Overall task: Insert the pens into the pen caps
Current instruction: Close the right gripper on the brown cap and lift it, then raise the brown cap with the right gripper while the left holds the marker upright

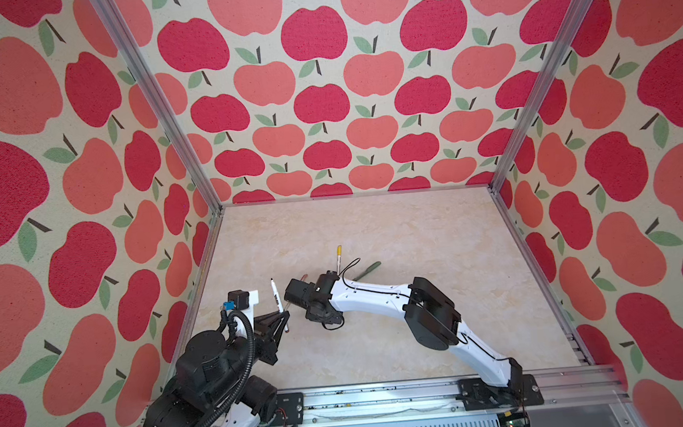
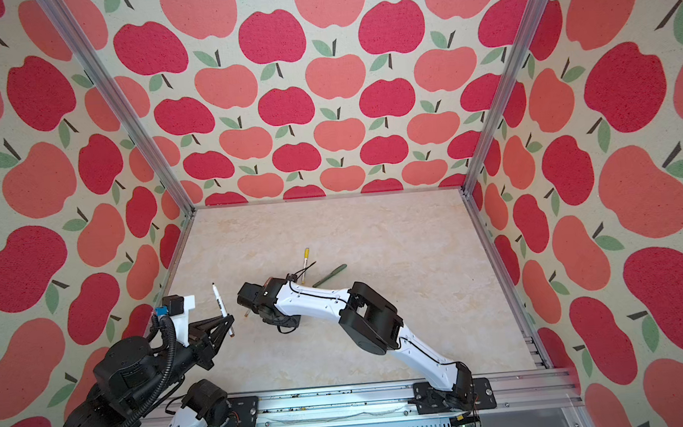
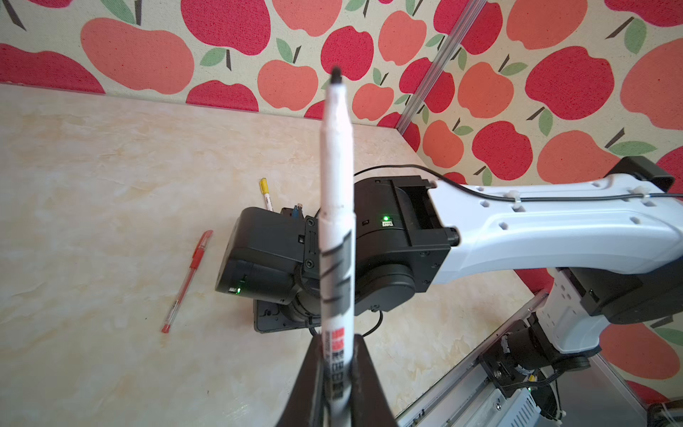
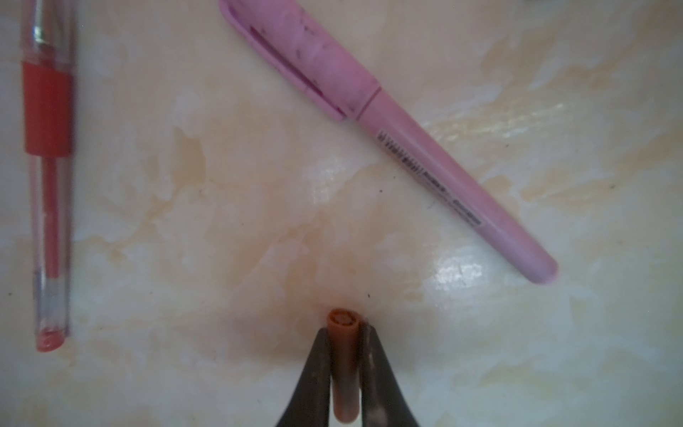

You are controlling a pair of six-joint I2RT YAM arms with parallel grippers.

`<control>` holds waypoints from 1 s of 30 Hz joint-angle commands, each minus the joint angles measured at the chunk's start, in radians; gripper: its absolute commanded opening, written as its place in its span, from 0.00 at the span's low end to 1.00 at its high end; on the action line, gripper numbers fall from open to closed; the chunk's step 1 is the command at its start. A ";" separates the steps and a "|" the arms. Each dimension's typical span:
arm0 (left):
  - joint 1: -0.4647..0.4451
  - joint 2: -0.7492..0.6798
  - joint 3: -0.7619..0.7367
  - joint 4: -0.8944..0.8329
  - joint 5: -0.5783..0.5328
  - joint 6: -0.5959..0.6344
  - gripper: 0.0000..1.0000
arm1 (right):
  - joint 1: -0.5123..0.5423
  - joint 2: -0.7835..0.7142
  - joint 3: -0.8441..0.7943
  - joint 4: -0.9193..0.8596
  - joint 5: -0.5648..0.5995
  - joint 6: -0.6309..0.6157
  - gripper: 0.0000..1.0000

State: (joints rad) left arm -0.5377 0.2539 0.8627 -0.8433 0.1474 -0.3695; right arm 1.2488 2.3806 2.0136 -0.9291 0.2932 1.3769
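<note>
My left gripper [image 3: 337,342] is shut on a white pen [image 3: 336,222] with dark print, holding it low on the barrel with its dark uncapped tip up. In both top views that pen [image 1: 279,305] [image 2: 222,309] stands tilted above the table's front left. My right gripper [image 4: 343,332] is shut on a short brown pen cap [image 4: 344,362], whose round end faces the table just below. From above, its wrist [image 1: 311,296] hides the fingers. A lilac pen [image 4: 388,136] with its cap on and a red pen [image 4: 48,185] [image 3: 186,283] lie beside the right gripper.
A yellow-capped white pen [image 1: 339,258] [image 2: 306,259] and a dark green pen [image 1: 367,270] [image 2: 330,274] lie on the marble-patterned table [image 1: 416,225] behind the right arm. Apple-print walls with metal posts enclose three sides. A metal rail [image 1: 388,402] runs along the front.
</note>
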 commanded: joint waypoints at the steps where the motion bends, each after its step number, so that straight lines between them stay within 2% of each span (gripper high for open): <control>1: 0.005 0.012 -0.016 0.037 0.017 -0.025 0.00 | -0.012 -0.053 -0.055 0.018 0.066 -0.085 0.07; 11: 0.004 0.110 -0.036 0.099 0.063 -0.040 0.00 | -0.035 -0.262 -0.285 0.165 0.081 -0.200 0.04; 15: 0.004 0.154 -0.044 0.147 0.088 -0.053 0.00 | -0.036 -0.367 -0.397 0.200 0.084 -0.208 0.04; 16: 0.004 0.167 -0.046 0.162 0.097 -0.056 0.00 | -0.072 -0.396 -0.430 0.207 0.084 -0.205 0.04; 23: -0.004 0.262 -0.051 0.240 0.141 -0.074 0.00 | -0.111 -0.565 -0.627 0.251 0.089 -0.199 0.04; 30: -0.054 0.335 -0.071 0.317 0.138 -0.105 0.00 | -0.167 -0.684 -0.795 0.258 0.103 -0.224 0.05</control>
State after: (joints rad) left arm -0.5724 0.5713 0.8085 -0.5884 0.2714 -0.4473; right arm 1.0966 1.7351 1.2613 -0.6662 0.3695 1.1843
